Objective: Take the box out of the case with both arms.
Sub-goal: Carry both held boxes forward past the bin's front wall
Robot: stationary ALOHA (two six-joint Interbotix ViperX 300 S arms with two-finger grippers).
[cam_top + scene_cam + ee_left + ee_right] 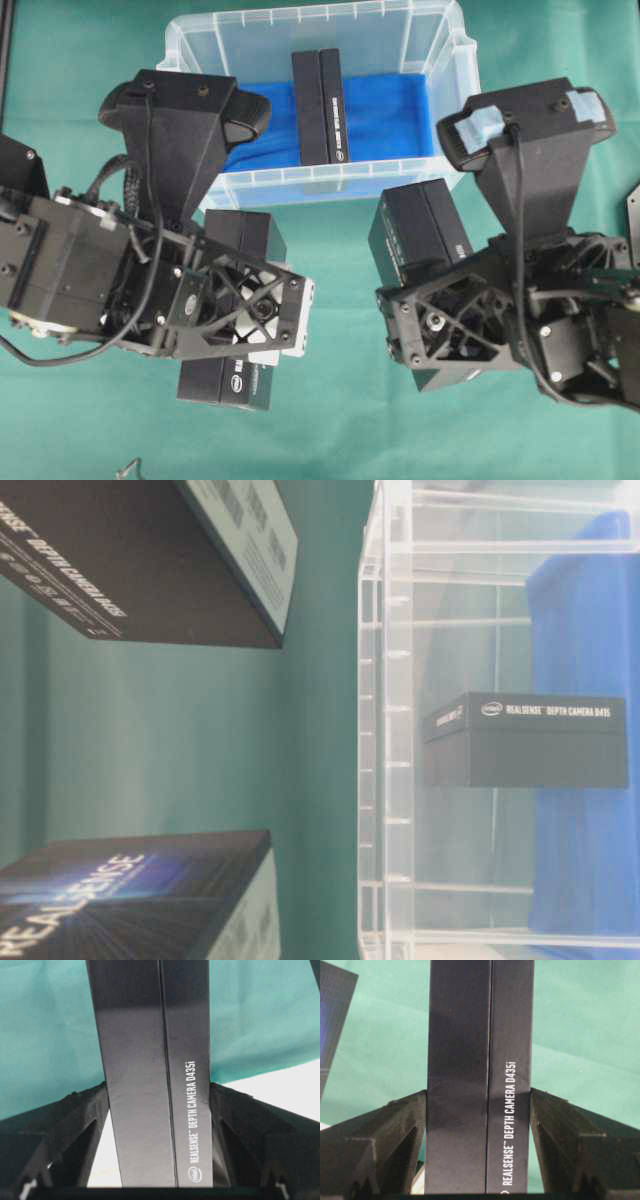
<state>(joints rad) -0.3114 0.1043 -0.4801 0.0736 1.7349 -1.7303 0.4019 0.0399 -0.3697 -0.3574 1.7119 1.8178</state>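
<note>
The clear case (455, 60) with a blue sheet on its floor stands at the back. One black box (320, 105) stands in its middle and also shows in the table-level view (530, 740). My left gripper (250, 312) is shut on a second black box (247, 236) outside the case, in front of its left part. The left wrist view shows this box (155, 1070) clamped between both fingers (82, 1125). My right gripper (435, 300) is shut on a third black box (415, 228) in front of the case's right part. The right wrist view shows that box (480, 1075) between its fingers (560, 1130).
Green cloth (340, 420) covers the table around the case. The two held boxes lie side by side with a gap between them. The left arm's box shows at the right wrist view's top left corner (332, 1020). A small metal item (130, 468) lies at the front left edge.
</note>
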